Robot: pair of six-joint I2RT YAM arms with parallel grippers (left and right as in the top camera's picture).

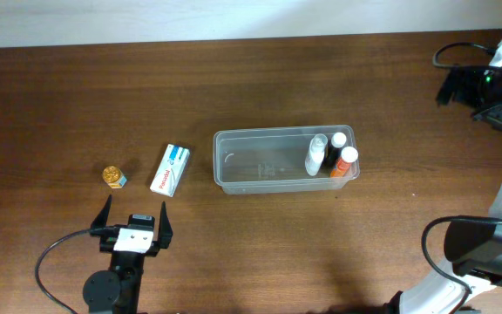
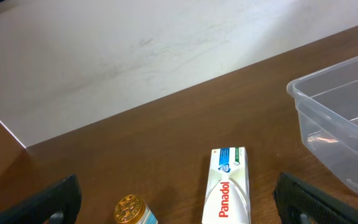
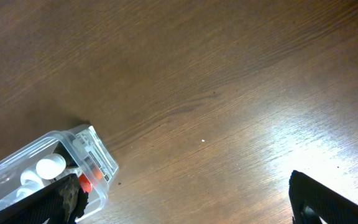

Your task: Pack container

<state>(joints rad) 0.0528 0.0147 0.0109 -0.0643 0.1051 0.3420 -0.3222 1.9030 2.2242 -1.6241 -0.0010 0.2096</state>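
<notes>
- Both sides of my left gripper (image 1: 134, 214) are spread wide, holding nothing, at the table's (image 1: 59, 105) near edge.
- Just ahead lie a gold-capped jar (image 1: 114, 177) and a Panadol box (image 1: 170, 169), apart from each other.
- Farther right, the container (image 1: 268, 133) sits mid-table, three bottles (image 1: 315, 155) at its right end.
- My right gripper (image 3: 185, 186) is spread too, empty, off the container's right end.

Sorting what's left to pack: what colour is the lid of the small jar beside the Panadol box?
Gold lid, clearest from the left wrist.
</notes>
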